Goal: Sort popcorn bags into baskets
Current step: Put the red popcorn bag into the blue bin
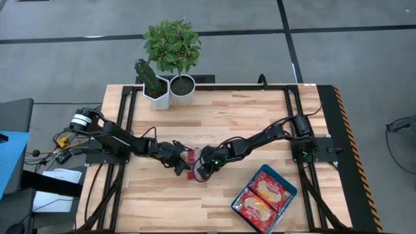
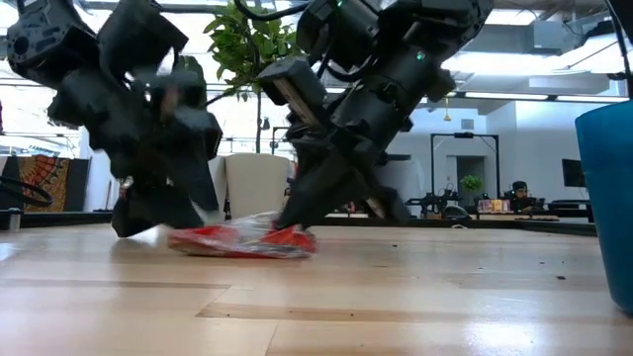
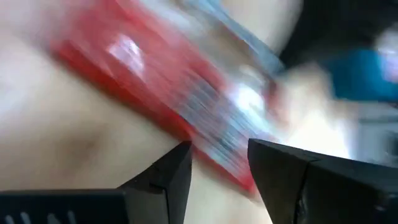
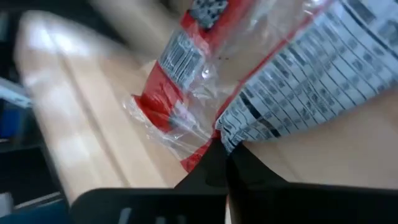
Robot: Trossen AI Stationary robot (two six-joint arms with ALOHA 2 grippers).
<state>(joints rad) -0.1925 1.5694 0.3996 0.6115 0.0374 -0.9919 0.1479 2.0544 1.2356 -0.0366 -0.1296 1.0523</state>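
A red popcorn bag (image 1: pixel 192 156) with clear crinkled wrap lies at the table's middle; it also shows in the low view (image 2: pixel 242 240). My right gripper (image 4: pixel 224 158) is shut on it, reaching in low from the table's right (image 2: pixel 297 213). My left gripper (image 3: pixel 217 165) is open at the bag's left side (image 1: pixel 181 166), with the blurred red bag (image 3: pixel 186 93) just past its fingertips. The teal basket (image 1: pixel 286 188) at the near right holds two bags (image 1: pixel 263 197). My right gripper pinches the bag's edge (image 4: pixel 231 134) between its two shut fingers, where the clear wrap meets the white printed label. The fingers slant down from the table's right. The bag rests on the table (image 2: pixel 247 247). My left gripper: I cannot tell whether its open fingers touch the bag.
Two white pots, one with a cactus (image 1: pixel 156 91) and one with a leafy plant (image 1: pixel 182 88), stand at the far edge. The basket's teal wall (image 2: pixel 605 198) rises at the right of the low view. Bare wood lies around the arms.
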